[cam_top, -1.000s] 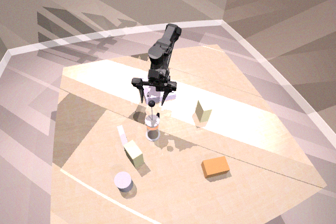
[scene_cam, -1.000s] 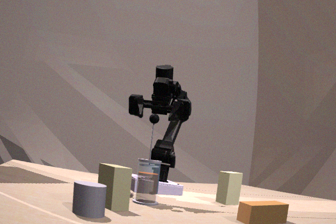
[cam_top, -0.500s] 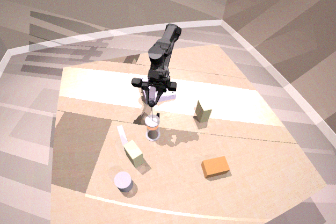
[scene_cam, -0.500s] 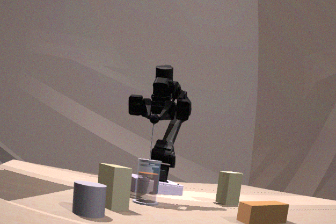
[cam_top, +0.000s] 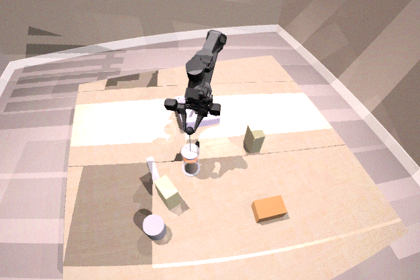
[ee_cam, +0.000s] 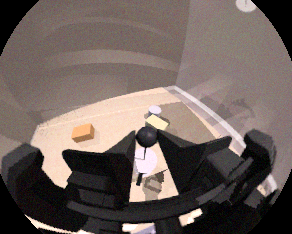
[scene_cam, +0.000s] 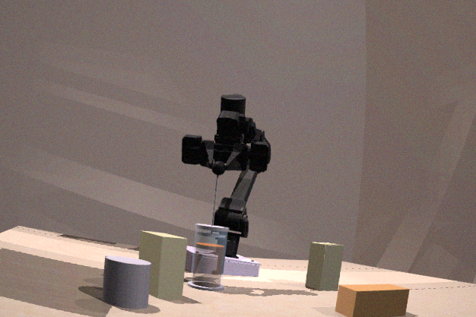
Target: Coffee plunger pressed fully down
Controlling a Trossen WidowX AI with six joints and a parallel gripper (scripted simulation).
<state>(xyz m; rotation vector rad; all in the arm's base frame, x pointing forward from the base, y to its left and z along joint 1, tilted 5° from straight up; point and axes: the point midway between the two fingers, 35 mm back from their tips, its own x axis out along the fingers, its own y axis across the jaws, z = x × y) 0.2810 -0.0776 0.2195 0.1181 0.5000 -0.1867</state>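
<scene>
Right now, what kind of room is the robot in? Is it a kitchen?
Probably not a kitchen. It looks like a bare test space: a wooden table with tall room walls standing back from it, and plain blocks like an orange box and a grey cylinder. Only the coffee press, whose knob the gripper holds, is kitchen-like.

The wooden table (cam_top: 305,181) carried the coffee press (cam_top: 190,164) directly under the gripper (cam_top: 189,129) — blocks and a cylinder (cam_top: 153,226) stood around it
</scene>
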